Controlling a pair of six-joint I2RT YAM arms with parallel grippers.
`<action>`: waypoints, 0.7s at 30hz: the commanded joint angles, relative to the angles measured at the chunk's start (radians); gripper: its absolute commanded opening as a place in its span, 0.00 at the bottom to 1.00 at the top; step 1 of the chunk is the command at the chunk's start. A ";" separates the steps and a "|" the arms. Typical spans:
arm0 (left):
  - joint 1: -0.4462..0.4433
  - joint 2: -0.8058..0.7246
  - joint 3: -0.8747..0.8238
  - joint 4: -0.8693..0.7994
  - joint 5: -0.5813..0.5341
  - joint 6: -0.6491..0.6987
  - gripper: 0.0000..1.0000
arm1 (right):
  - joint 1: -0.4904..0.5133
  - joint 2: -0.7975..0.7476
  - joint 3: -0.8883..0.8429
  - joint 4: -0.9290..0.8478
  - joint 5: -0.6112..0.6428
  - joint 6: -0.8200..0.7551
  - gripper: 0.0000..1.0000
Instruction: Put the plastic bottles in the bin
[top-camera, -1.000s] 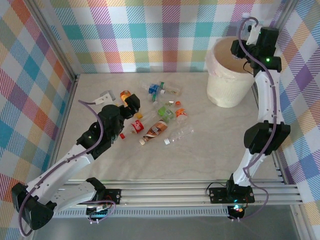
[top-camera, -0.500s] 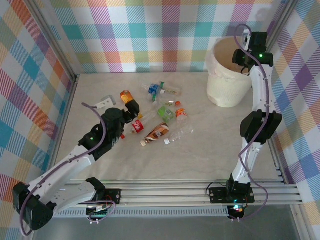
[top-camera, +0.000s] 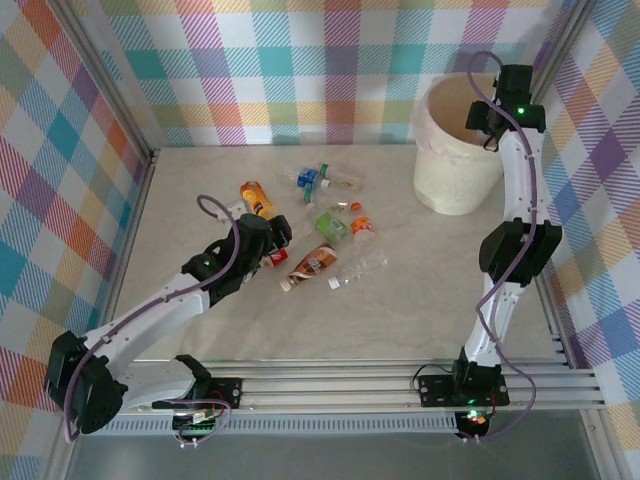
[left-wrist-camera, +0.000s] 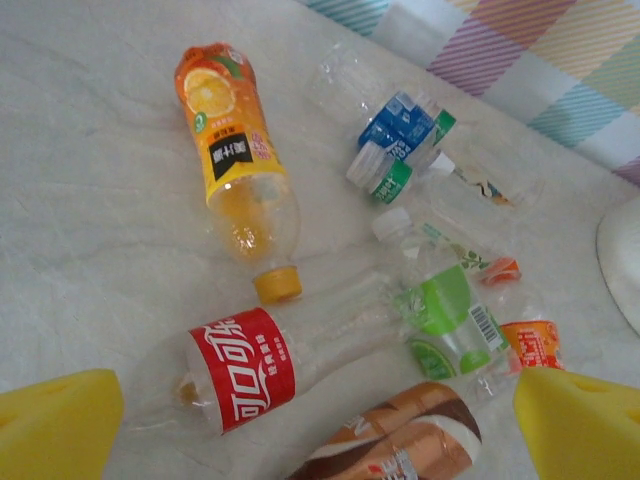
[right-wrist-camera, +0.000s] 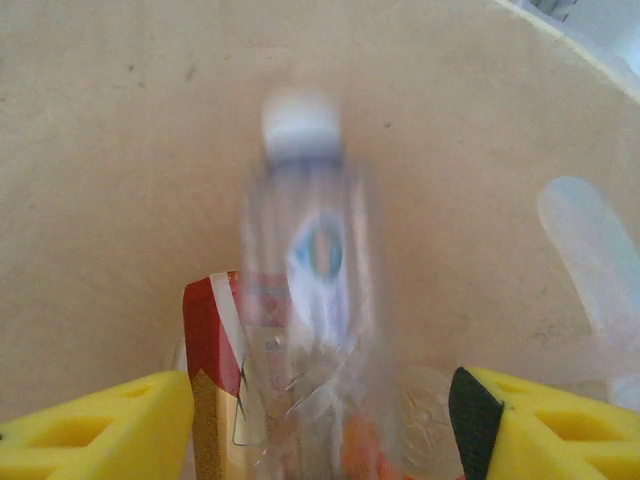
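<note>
Right gripper (right-wrist-camera: 320, 392), jaws apart, over bin (right-wrist-camera: 100, 150); blurred clear bottle (right-wrist-camera: 305, 260) seemingly loose; left gripper (left-wrist-camera: 315, 395) spread wide.

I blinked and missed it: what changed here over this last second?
The right gripper dipped over the bin and opened, letting go of a clear white-capped bottle, which is blurred as it drops in. The left gripper, open throughout, came down over the pile and is now above the red-labelled cola bottle. The other bottles stayed where they lay.
</note>
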 joint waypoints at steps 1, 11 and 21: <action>0.008 0.020 0.040 -0.034 0.039 0.002 1.00 | 0.000 -0.004 0.036 -0.013 -0.008 -0.011 0.74; 0.009 0.081 0.060 -0.007 0.089 0.012 1.00 | 0.000 -0.064 0.030 -0.026 -0.061 -0.001 0.86; 0.008 0.124 0.088 0.053 0.154 0.034 1.00 | 0.002 -0.185 -0.044 0.015 -0.229 0.034 0.92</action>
